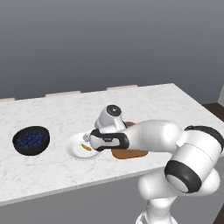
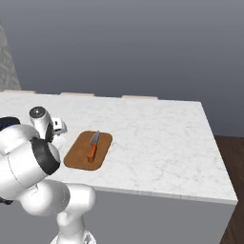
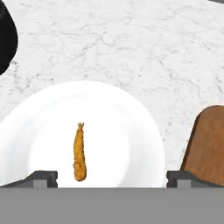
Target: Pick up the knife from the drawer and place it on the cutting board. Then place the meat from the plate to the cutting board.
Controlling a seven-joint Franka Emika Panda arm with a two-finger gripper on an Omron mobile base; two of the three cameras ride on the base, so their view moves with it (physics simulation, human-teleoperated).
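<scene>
The knife (image 2: 93,146), orange handle and grey blade, lies along the brown cutting board (image 2: 76,159). To the board's left sits the white plate (image 1: 74,151) with the meat (image 3: 79,153), a thin orange sliver, at its middle. My gripper (image 3: 111,177) hovers over the plate, open, its two fingertips (image 3: 41,178) wide apart on either side of the meat and above it. The hand (image 1: 94,138) hangs over the plate's right part. A corner of the cutting board (image 3: 208,144) lies at the right of the hand view. The drawer is out of view.
A black bowl of blue berries (image 1: 31,140) stands on the marble counter (image 1: 144,103) left of the plate. The counter's front edge runs just below the plate and board. My arm reaches across the board from the right.
</scene>
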